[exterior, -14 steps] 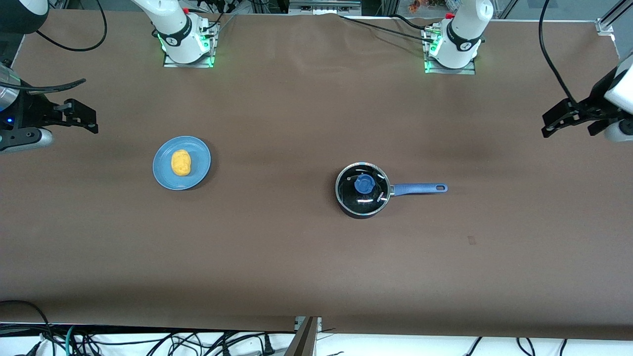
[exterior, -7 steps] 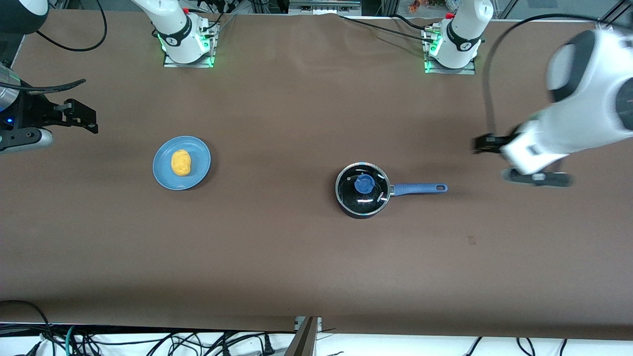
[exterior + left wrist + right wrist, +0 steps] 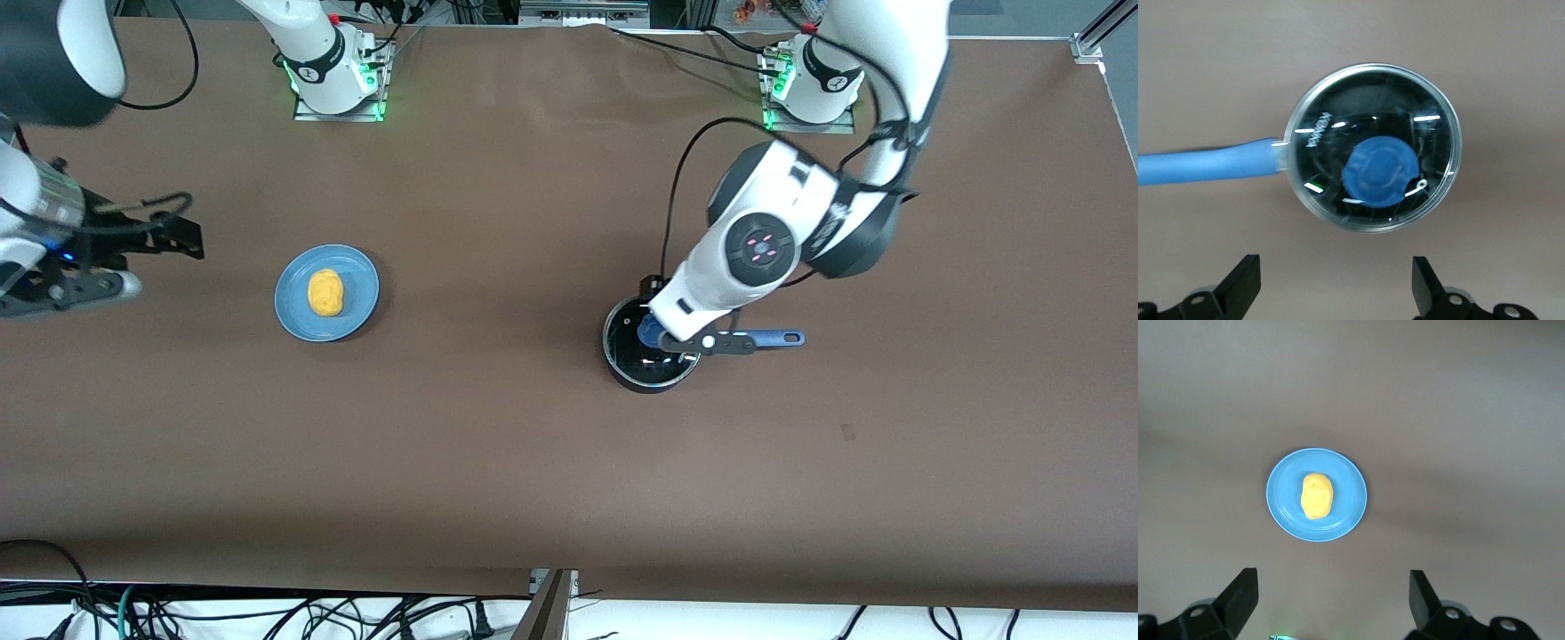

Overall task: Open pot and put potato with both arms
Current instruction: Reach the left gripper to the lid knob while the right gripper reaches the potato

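Note:
The black pot (image 3: 633, 363) stands mid-table with its glass lid (image 3: 1338, 127) on and its blue handle (image 3: 782, 338) pointing toward the left arm's end. The lid's blue knob (image 3: 1378, 170) shows whole in the left wrist view. My left gripper (image 3: 1336, 288) hangs open and empty in the air over the pot's rim, and its hand (image 3: 756, 249) covers part of the lid. The yellow potato (image 3: 325, 292) lies on a light-blue plate (image 3: 356, 311). My right gripper (image 3: 173, 237) is open and empty, up in the air beside the plate toward the right arm's end.
The brown table cloth runs wide around both objects. The arm bases (image 3: 336, 71) stand along the table edge farthest from the front camera. Cables lie past the table edge nearest to that camera.
The left arm has swung in from its end of the table to over the pot. The right gripper has shifted a little toward the plate. Pot and potato have not moved.

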Robot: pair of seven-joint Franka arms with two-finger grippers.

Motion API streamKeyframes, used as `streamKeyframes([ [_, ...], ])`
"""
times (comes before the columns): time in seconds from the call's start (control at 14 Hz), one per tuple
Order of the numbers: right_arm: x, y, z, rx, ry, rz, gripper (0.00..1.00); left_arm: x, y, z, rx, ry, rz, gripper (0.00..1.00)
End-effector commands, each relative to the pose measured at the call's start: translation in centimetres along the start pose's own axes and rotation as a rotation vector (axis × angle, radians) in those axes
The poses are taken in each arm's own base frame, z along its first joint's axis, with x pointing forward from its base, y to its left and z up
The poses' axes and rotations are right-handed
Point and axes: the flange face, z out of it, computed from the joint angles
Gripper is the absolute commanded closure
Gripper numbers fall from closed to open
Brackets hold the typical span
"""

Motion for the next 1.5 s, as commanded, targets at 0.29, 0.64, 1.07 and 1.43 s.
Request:
streamKeyframes([
  [0.29, 5.3, -5.0, 13.3, -0.006, -0.061, -0.024, 0.00, 3.0, 2.1, 3.0, -0.027, 0.051, 0.002, 0.00],
  [0.64, 4.7, -6.3, 22.2, -0.016, -0.106, 0.005, 0.00, 3.8, 3.0, 4.8, -0.035, 0.084, -0.001, 0.00],
  [1.07, 3.2, -5.7, 29.2, -0.007, -0.142, 0.016, 0.00, 4.3, 2.7, 6.2, 0.010, 0.104, 0.011, 0.05],
  [1.43, 3.6, -5.0, 32.7, -0.002, -0.171, 0.031, 0.00, 4.4, 2.4, 6.0, 0.026, 0.112, 0.030, 0.45],
])
